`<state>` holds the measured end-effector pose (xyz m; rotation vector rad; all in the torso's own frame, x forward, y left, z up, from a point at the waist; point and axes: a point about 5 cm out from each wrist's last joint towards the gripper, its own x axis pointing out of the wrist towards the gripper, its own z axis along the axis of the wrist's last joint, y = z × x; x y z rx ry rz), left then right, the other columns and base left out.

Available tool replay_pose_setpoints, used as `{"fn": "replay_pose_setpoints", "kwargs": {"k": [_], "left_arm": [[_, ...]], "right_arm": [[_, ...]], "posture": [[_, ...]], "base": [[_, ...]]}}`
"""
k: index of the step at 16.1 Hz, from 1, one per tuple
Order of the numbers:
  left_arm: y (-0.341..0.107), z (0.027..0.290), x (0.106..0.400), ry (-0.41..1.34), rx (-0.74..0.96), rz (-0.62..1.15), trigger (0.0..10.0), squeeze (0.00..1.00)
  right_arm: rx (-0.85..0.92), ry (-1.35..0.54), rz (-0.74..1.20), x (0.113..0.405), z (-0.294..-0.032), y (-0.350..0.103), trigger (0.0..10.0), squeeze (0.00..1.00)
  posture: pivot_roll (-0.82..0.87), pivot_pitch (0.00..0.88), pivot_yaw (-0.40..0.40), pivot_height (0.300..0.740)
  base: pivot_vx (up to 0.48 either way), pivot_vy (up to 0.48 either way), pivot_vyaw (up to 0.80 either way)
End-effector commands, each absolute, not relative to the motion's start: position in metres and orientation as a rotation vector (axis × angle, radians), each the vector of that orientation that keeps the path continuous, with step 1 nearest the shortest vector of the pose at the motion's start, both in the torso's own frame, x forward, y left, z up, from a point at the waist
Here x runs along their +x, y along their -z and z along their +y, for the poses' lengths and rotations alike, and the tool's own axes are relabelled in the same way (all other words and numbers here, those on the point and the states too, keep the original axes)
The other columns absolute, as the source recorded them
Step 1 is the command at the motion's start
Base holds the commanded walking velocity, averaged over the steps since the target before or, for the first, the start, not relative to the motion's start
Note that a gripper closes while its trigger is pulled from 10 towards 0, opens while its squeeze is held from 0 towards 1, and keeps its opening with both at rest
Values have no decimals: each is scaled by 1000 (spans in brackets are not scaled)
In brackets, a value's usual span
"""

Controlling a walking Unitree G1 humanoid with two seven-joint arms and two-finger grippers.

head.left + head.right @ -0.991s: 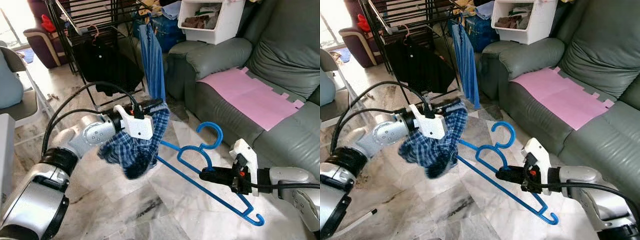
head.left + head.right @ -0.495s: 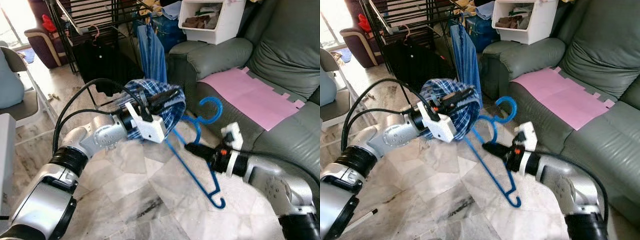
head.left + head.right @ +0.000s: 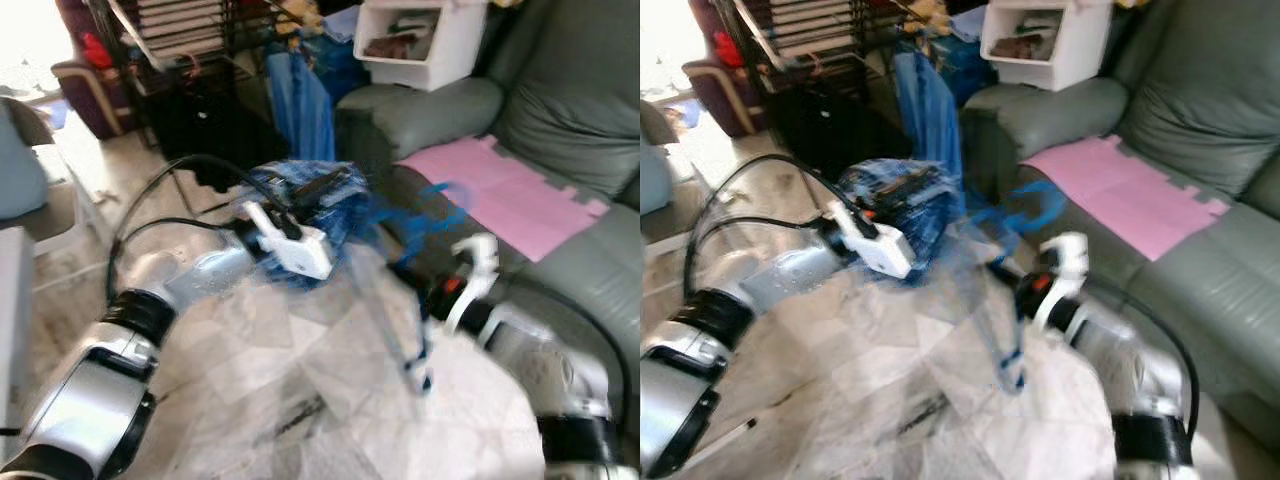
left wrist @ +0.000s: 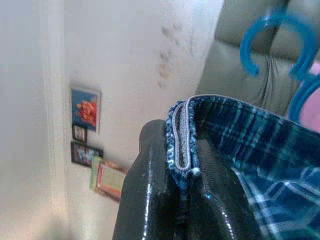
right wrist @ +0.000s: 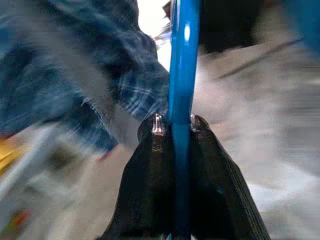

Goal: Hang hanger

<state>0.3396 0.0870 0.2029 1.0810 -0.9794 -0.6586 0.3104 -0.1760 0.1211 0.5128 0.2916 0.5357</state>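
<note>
Fingers (image 5: 150, 165) of our right gripper (image 5: 172, 125) are pinched tight on a bar of the blue plastic clothes hanger (image 5: 183, 65), which runs straight up between them; in the head views the hanger is a blurred blue shape held in the air in front of the grey-green leather sofa (image 3: 560, 110), its hook (image 4: 265, 37) up near the sofa's seat edge and its lower end hanging toward the pale marble floor (image 3: 300, 400). Our left gripper (image 4: 182, 165) has its fingers closed narrowly on the stitched hem of a blue and white checked garment (image 4: 235, 135), bunched up in the air just beside the hanger. On the sofa seat lies a flat pink mat with notched edges (image 3: 510, 190). In front of us a black metal drying rack (image 3: 190, 60) carries a dark garment (image 3: 210, 120) and a long blue cloth (image 3: 305, 105), and a white plastic bin of clothes (image 3: 420, 40) sits on the sofa arm.
</note>
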Motion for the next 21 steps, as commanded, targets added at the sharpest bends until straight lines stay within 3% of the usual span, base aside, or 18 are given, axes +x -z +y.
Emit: {"fn": "replay_pose_setpoints", "kwargs": {"k": [1, 4, 7, 8, 12, 14, 17, 21], "left_arm": [[-207, 90, 342, 630, 1088, -999, 10000, 0], [-203, 95, 345, 595, 1092, -969, 10000, 0], [-200, 105, 351, 548, 1134, -907, 10000, 0], [-197, 111, 359, 534, 1166, -826, 10000, 0], [-201, 117, 372, 436, 1238, -784, 10000, 0], [-205, 113, 374, 441, 1247, -787, 10000, 0], [-203, 117, 378, 467, 1321, -754, 10000, 0], [-206, 139, 387, 439, 1413, -635, 10000, 0]], "right_arm": [[521, -415, 222, 318, -187, -128, 10000, 0], [548, -328, 113, 327, -193, -145, 10000, 0], [477, -394, 104, 327, -193, -153, 10000, 0], [435, -458, 113, 322, -197, -157, 10000, 0], [412, -672, 145, 303, -193, -164, 10000, 0], [360, -920, 250, 276, -182, -160, 10000, 0], [276, -1011, 339, 259, -189, -154, 10000, 0], [188, -998, 414, 251, -208, -149, 10000, 0]], "posture": [[-146, 0, 56, 740], [-146, 0, 56, 740], [-151, 0, 51, 740], [-154, 0, 54, 740], [-166, 0, 60, 740], [-169, 0, 64, 740], [-169, 0, 64, 740], [-172, 0, 67, 740]], "base": [[0, 0, 0], [0, 0, 0], [0, 0, 0], [0, 0, 0], [0, 0, 0], [0, 0, 0], [0, 0, 0], [0, 0, 0]]}}
